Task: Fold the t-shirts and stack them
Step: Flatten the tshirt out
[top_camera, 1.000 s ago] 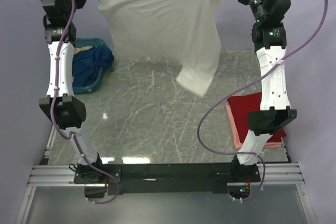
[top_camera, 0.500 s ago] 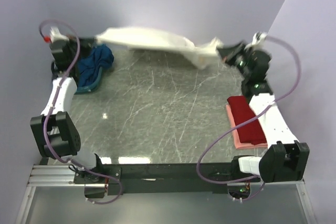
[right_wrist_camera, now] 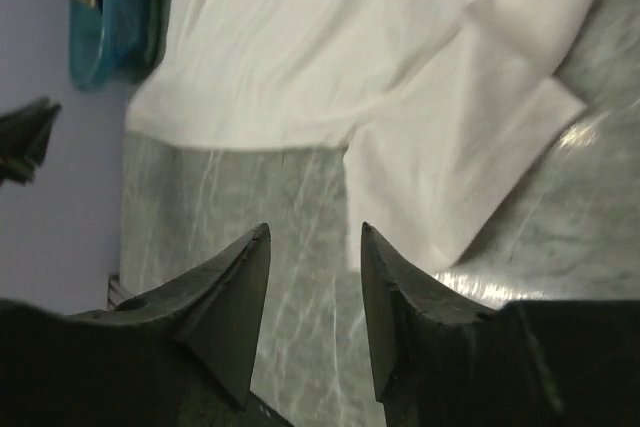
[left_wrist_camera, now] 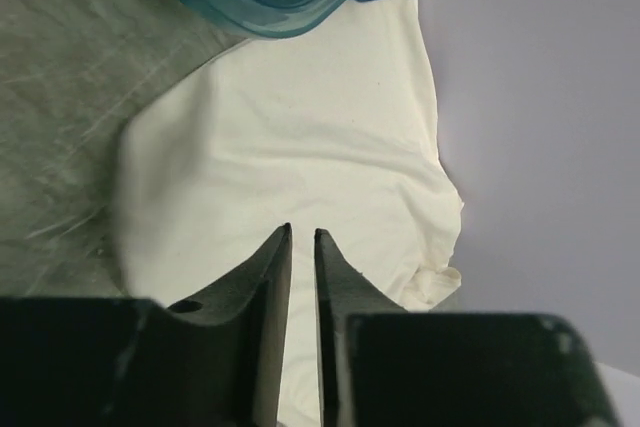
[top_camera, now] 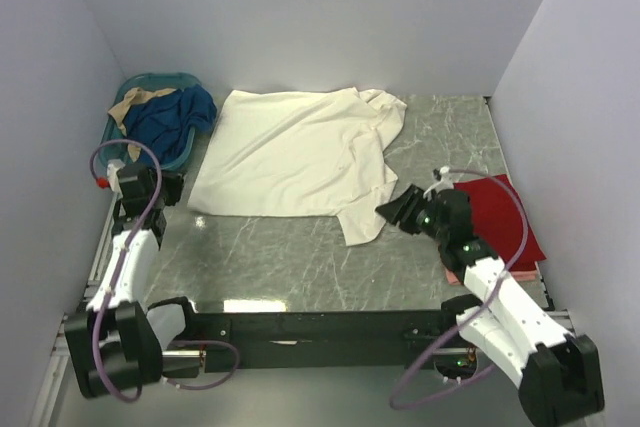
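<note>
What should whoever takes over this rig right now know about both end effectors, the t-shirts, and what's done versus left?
Left end effector: open only a slit, empty, low beside the near left corner of the cream t-shirt.
Right end effector: open, empty, just off that shirt's near right corner.
Cream t-shirt: spread out, unfolded, right side rumpled.
Red t-shirt: folded, at the right edge.
Teal basket: far left, holding blue cloth.
Done: red folded, cream laid out.
Left: fold the cream one and stack it.
</note>
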Controlling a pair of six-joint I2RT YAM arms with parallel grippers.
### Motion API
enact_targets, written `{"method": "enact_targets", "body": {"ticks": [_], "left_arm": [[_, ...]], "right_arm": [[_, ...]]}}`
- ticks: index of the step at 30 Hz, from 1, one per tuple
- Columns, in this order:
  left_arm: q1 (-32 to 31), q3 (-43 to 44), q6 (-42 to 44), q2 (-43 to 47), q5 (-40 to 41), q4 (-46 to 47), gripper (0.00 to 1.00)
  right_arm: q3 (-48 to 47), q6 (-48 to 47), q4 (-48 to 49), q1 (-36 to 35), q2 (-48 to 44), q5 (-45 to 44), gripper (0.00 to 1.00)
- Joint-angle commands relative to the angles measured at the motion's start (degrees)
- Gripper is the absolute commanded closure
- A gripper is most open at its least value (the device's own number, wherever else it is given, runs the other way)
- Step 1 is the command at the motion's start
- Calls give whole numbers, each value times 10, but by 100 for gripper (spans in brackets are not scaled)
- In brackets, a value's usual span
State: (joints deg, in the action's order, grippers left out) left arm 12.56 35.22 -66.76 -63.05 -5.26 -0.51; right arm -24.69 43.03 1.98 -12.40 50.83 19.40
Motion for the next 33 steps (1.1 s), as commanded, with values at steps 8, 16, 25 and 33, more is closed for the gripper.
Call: {"method": "enact_targets", "body": {"ticks": [8,16,25,33], "left_arm": [[4,-38,30,111,73,-73,70],[-5,-31,48,58,63,-74,66],[-98,88,25,-72,160,-140,67],[-123,155,19,-179,176,-150,68]], "right_arm": [[-12,-34,-114,-62,-68,-193,41],[-166,-93,-125,19,170,-170,38],[-278,-144,-127,-12,331,-141,45],[-324,-146,-160,-54,425,-193,48]]}}
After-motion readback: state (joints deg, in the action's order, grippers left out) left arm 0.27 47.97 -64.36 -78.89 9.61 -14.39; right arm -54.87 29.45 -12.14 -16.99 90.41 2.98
